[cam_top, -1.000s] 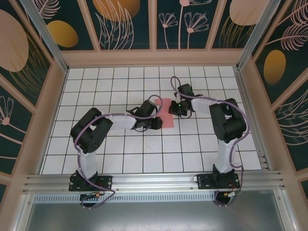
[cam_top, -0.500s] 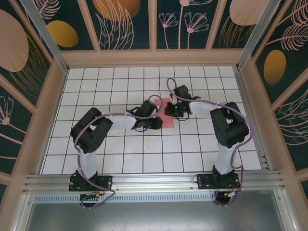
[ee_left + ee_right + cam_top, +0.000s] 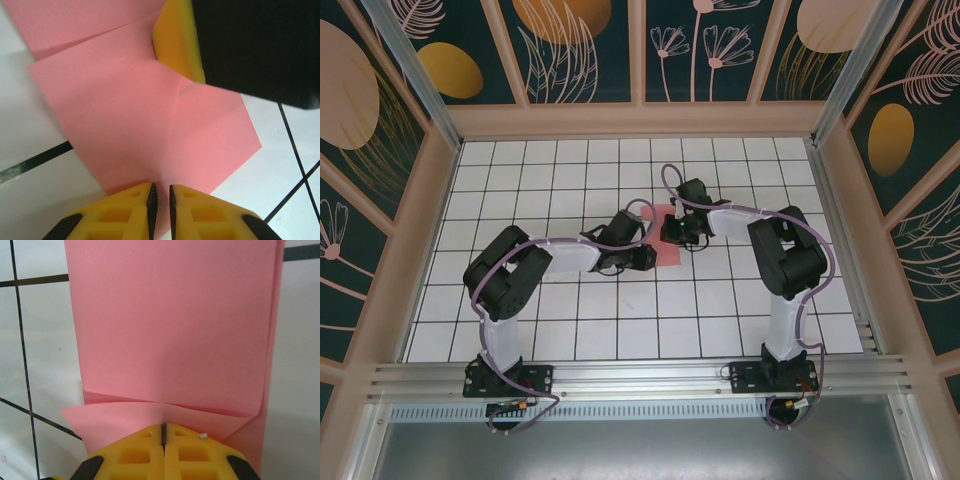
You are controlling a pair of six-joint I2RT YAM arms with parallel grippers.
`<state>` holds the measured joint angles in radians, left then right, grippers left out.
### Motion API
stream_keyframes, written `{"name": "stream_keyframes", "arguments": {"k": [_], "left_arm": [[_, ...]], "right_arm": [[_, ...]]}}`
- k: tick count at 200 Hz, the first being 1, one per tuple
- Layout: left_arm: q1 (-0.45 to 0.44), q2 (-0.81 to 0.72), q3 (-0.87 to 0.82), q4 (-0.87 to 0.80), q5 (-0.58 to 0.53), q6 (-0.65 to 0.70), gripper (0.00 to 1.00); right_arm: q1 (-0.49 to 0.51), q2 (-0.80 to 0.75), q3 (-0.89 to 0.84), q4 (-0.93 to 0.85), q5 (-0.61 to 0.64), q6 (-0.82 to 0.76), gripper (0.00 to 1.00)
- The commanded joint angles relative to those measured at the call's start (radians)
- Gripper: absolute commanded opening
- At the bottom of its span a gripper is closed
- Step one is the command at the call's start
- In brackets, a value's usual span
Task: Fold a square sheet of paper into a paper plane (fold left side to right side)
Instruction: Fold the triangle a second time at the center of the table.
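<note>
Dark floral panels wall in a white, grid-lined bench (image 3: 570, 320), and near its middle, a touch toward 1 o'clock, lies the square sheet of paper (image 3: 669, 254), salmon pink, creased and partly folded over. The left fingers (image 3: 130, 212) sit at its 8 o'clock edge with a thin slit between them, and I cannot tell whether they pinch it. The right fingers (image 3: 135, 455), reaching in from 3 o'clock, are pressed tight together, tips against a raised flap.
</note>
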<state>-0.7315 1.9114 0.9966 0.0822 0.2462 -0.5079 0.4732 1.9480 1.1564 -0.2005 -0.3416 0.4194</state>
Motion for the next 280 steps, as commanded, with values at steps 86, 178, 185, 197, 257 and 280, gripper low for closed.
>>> {"name": "stream_keyframes", "arguments": {"k": [86,178,185,197,257,280], "left_arm": [[0.01,-0.088,-0.167,-0.176,-0.039,-0.008,0.2],[0.03,-0.125,0.041,-0.185,0.069,0.016,0.2],[0.031,-0.106,0.054,-0.177,0.071,0.017,0.2],[0.032,-0.067,0.081,-0.177,0.066,0.026,0.2],[0.032,0.044,0.117,-0.169,0.046,0.031,0.2],[0.033,0.058,0.096,-0.168,0.039,0.031,0.2]], "right_arm": [[0.005,0.03,-0.006,-0.023,0.018,-0.012,0.06],[0.021,-0.011,-0.024,-0.006,-0.012,0.022,0.06],[0.022,-0.012,-0.025,-0.005,-0.012,0.022,0.07],[0.022,-0.013,-0.025,-0.008,-0.013,0.022,0.06],[0.026,-0.046,-0.026,0.001,-0.042,0.028,0.06],[0.025,-0.074,-0.019,0.007,-0.063,0.032,0.06]]}}
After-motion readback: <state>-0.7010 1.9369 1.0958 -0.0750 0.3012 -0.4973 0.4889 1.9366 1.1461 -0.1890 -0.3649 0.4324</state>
